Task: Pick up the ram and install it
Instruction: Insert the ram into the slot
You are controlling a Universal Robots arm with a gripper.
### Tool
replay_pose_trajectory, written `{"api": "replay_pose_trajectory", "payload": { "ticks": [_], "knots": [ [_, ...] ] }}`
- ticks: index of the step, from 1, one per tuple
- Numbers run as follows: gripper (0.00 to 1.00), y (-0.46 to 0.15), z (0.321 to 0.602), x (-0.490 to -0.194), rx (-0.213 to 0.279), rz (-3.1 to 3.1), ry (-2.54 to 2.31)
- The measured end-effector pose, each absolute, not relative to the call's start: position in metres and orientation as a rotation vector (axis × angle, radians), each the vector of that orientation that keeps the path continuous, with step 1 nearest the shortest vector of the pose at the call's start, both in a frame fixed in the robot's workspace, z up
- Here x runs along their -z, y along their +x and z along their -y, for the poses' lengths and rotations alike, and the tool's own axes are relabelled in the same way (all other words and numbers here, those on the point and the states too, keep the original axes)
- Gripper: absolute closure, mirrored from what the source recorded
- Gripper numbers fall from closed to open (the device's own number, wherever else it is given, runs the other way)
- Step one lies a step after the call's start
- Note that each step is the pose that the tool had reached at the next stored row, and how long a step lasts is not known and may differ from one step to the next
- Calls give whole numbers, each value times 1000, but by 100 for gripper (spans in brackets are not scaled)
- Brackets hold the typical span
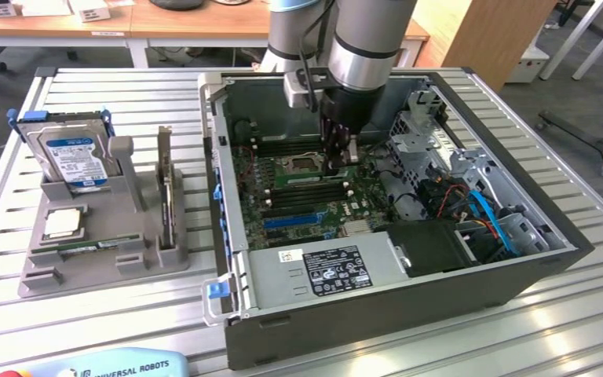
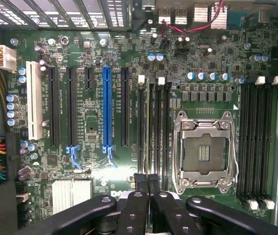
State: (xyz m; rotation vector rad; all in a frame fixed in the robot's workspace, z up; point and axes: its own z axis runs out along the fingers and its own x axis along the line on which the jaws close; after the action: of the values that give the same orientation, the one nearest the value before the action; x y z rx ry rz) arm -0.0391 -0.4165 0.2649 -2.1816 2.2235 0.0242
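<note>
The ram point(image 1: 312, 179) is a thin green stick held on edge just above the memory slots of the motherboard point(image 1: 280, 206), beside the CPU socket point(image 1: 304, 163). In the wrist view the ram point(image 2: 143, 127) appears edge-on as a narrow strip running up from my fingertips. My gripper point(image 1: 341, 163) reaches down into the open computer case and grips the stick part-way along. In the wrist view the gripper point(image 2: 147, 180) has its two dark fingers pressed together on the stick. A second green stick point(image 1: 84, 247) lies flat in the grey holder outside the case.
Empty memory slots point(image 2: 159, 127) and the open CPU socket point(image 2: 205, 147) flank the stick. The case wall point(image 1: 216, 157), drive cage point(image 1: 427, 133) and cables point(image 1: 490, 216) surround the arm. The grey holder point(image 1: 103, 275) carries a hard drive point(image 1: 71, 157), an upright card point(image 1: 163, 184) and a CPU point(image 1: 63, 222).
</note>
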Motion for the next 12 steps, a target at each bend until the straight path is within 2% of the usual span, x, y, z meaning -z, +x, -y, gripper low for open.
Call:
{"api": "replay_pose_trajectory", "payload": {
  "ticks": [12],
  "knots": [
    [88,-39,418,-261,-24,-2224,-2182]
  ]
}}
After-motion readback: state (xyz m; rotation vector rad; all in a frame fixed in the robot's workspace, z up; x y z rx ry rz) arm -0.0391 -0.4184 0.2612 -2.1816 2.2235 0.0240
